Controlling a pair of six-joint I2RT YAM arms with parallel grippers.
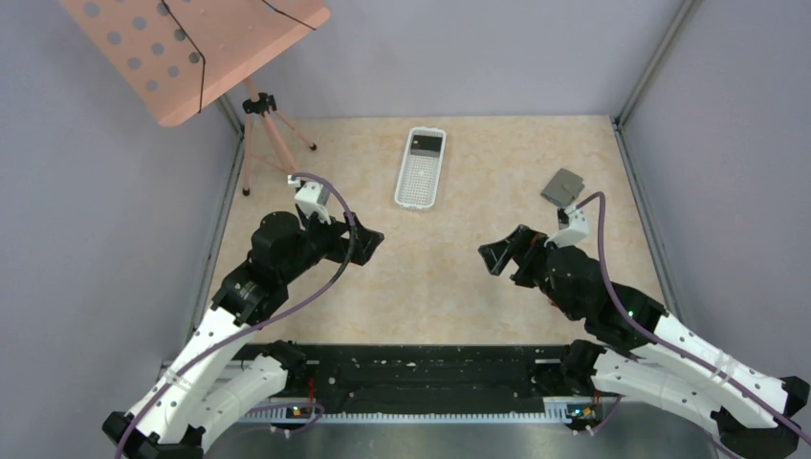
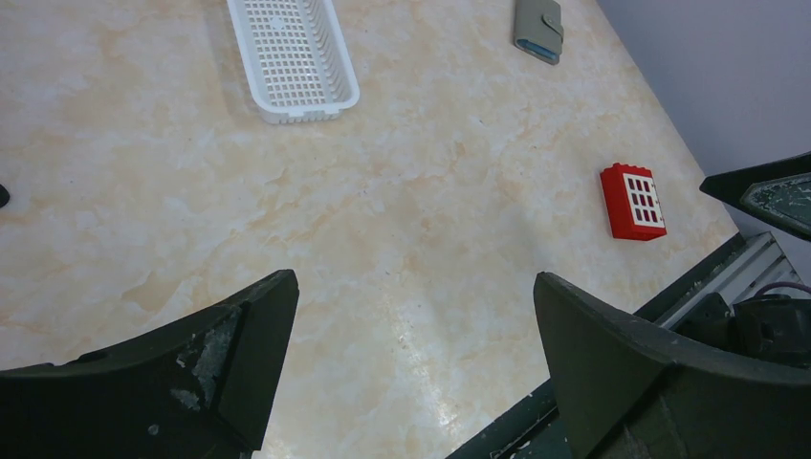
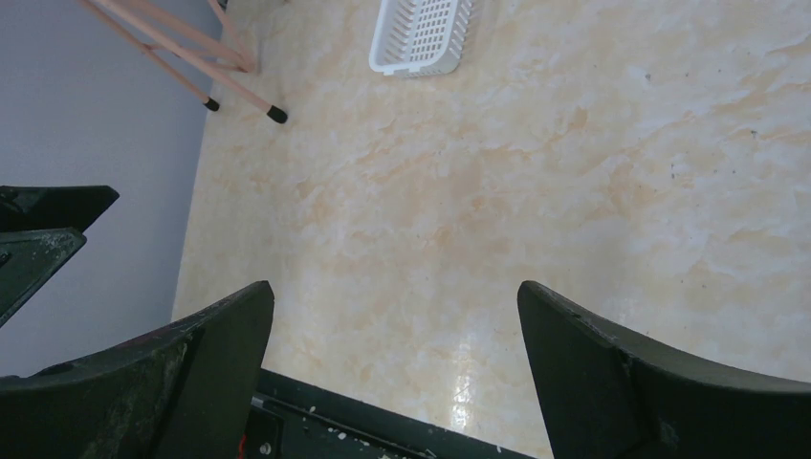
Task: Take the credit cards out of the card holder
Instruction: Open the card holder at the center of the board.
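Left wrist view shows the left fingers [image 2: 220, 354] spread wide apart with nothing between them, hung over bare worktop [image 2: 402, 191]. The right fingers [image 3: 191, 363] are likewise parted and empty in the right wrist view. In the top view both pairs are seen at mid-frame, pointed towards each other with open worktop between them.

Further out, a small red block [image 2: 633, 201] with white squares is found lying flat at the right of the left wrist view. It is near the rail [image 2: 760, 263] at the worktop's edge. The card holder is seen folded shut at the top of that frame, well apart from both pairs of fingers. In the top view it lies at the upper right, just beyond the right arm [image 1: 650, 325]. A blue strip shows at one end of it, but whether that is a pocket or a card cannot be told. The pale card is not seen. The white basket [image 1: 419, 167] stands at upper centre.

Trouble is to be expected mainly because the holder is shut and flat. If it is pinched by one arm alone, it may be slid towards the right wall [image 1: 727, 143] rather than opened. The red block could be swept off the edge if the right arm is swung low.
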